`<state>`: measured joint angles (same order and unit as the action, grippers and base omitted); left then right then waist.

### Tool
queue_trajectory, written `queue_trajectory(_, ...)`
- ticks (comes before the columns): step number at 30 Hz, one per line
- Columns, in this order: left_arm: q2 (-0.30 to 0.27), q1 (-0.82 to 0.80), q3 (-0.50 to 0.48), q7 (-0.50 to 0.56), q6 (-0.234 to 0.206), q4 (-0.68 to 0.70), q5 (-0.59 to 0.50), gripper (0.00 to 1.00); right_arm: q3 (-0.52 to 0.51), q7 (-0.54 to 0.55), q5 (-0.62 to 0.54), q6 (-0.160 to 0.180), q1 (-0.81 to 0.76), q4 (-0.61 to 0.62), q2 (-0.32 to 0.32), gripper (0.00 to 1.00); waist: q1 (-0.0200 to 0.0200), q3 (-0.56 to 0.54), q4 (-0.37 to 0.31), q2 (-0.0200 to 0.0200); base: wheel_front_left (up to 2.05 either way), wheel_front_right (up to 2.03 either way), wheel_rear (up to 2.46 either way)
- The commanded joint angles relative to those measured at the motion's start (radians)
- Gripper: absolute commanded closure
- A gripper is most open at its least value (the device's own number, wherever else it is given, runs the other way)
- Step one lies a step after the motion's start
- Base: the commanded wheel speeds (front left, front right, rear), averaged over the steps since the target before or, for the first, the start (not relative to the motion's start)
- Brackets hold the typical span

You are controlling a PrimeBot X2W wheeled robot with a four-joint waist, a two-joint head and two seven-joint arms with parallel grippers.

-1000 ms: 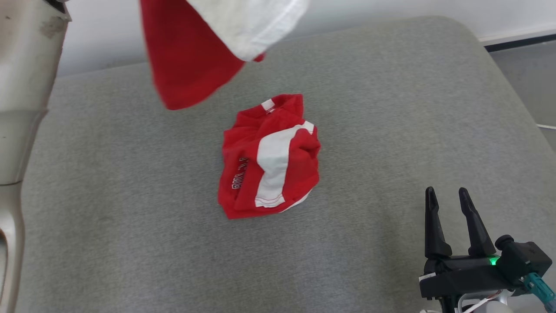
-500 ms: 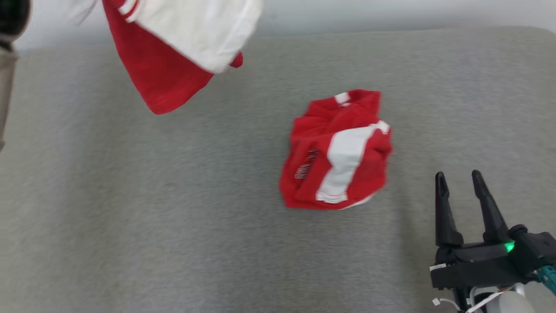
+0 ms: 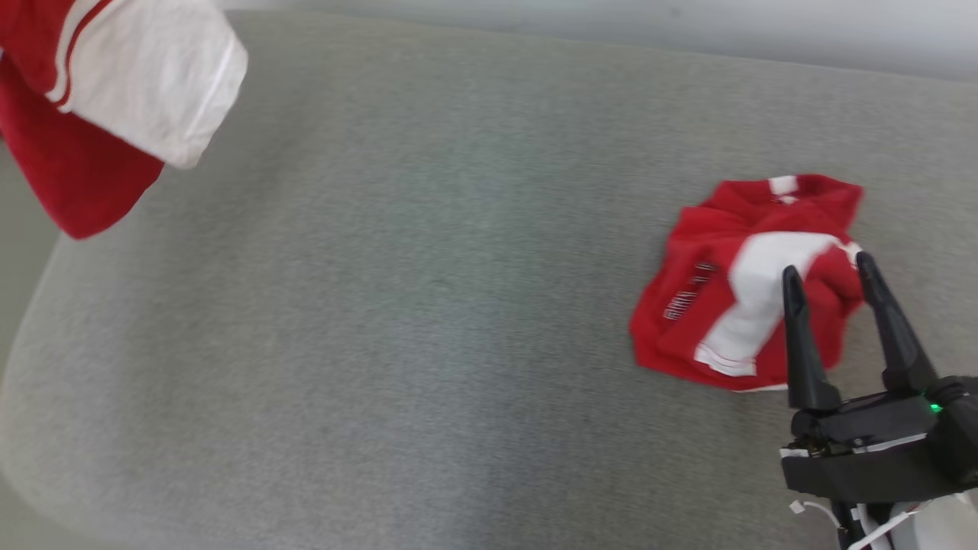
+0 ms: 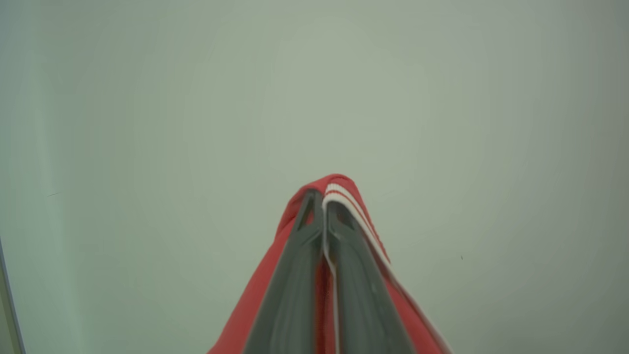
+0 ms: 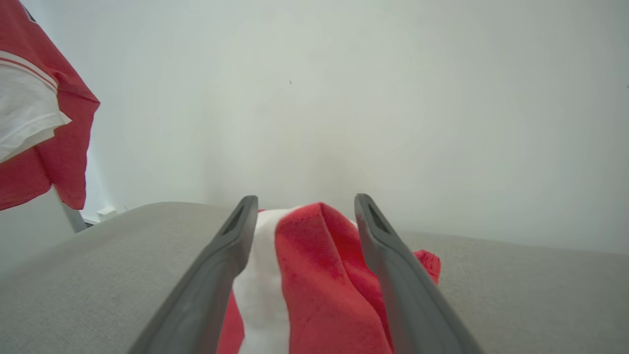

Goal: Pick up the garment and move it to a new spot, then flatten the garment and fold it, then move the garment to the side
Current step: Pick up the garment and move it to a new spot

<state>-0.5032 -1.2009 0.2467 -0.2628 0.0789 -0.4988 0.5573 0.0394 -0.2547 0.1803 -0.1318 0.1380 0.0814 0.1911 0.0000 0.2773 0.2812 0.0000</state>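
A red and white garment (image 3: 114, 99) hangs in the air at the upper left of the head view, over the left edge of the grey padded surface (image 3: 428, 305). My left gripper (image 4: 319, 196) is shut on a fold of that garment (image 4: 339, 184). It also hangs at the left of the right wrist view (image 5: 34, 142). A second red and white garment (image 3: 733, 283) lies crumpled on the surface at the right. My right gripper (image 3: 827, 267) is open, its fingers over the near right part of the crumpled garment (image 5: 314, 275); I cannot tell if they touch it.
The padded surface has a rounded left corner (image 3: 30, 336), and a pale wall (image 3: 611, 23) stands behind its far edge. A broad bare stretch of grey fabric lies between the two garments.
The camera has swung left. The hanging garment has been carried far to the left of the crumpled one. My right gripper, still open, has come over the crumpled garment.
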Motion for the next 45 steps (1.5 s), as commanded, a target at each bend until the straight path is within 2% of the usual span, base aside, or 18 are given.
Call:
queue_trajectory(1,0.004,0.022,-0.017,-0.003,-0.008,0.012,-0.002,1.0,-0.004,0.008,-0.007,0.002,-0.006,0.023,0.012,0.0,0.0,0.024,0.073,0.0,0.0,0.0,0.0)
queue_trajectory(7,0.015,0.076,-0.049,-0.002,-0.017,0.036,-0.018,1.0,-0.003,0.043,-0.013,0.002,-0.013,0.089,0.03,0.0,0.0,0.04,0.083,0.0,0.0,0.0,0.0)
queue_trajectory(12,-0.002,0.106,-0.084,-0.002,-0.01,-0.004,-0.026,1.0,0.001,0.068,-0.014,0.002,-0.018,0.124,0.043,0.0,0.0,0.058,0.053,0.0,0.0,0.0,0.0)
queue_trajectory(18,0.004,0.146,-0.152,-0.002,0.001,-0.06,-0.035,1.0,-0.013,0.095,-0.018,0.002,-0.025,0.163,0.057,0.0,0.0,0.088,0.007,0.0,0.0,0.0,0.0)
queue_trajectory(32,0.116,0.29,-0.254,-0.002,0.037,-0.335,-0.079,1.0,-0.016,0.153,-0.038,0.002,-0.013,0.275,0.082,0.0,0.0,0.168,-0.072,0.0,0.0,0.0,0.0)
queue_trajectory(37,0.144,0.309,-0.258,-0.002,0.043,-0.428,-0.101,1.0,-0.012,0.163,-0.041,0.002,-0.006,0.296,0.078,0.0,0.0,0.172,-0.086,0.0,0.0,0.0,0.0)
queue_trajectory(38,0.141,0.306,-0.259,-0.002,0.043,-0.436,-0.109,0.27,-0.012,0.164,-0.043,0.002,-0.007,0.297,0.077,0.0,0.0,0.172,-0.087,0.0,0.0,0.0,0.0)
queue_trajectory(39,0.141,0.304,-0.262,-0.002,0.044,-0.441,-0.113,0.0,-0.012,0.164,-0.043,0.002,-0.007,0.298,0.074,0.0,0.0,0.171,-0.087,0.0,0.0,0.0,0.0)
queue_trajectory(45,0.125,0.282,-0.263,-0.002,0.049,-0.429,-0.156,0.0,-0.004,0.152,-0.041,0.002,-0.003,0.281,0.058,0.0,0.0,0.149,-0.075,0.0,0.0,0.0,0.0)
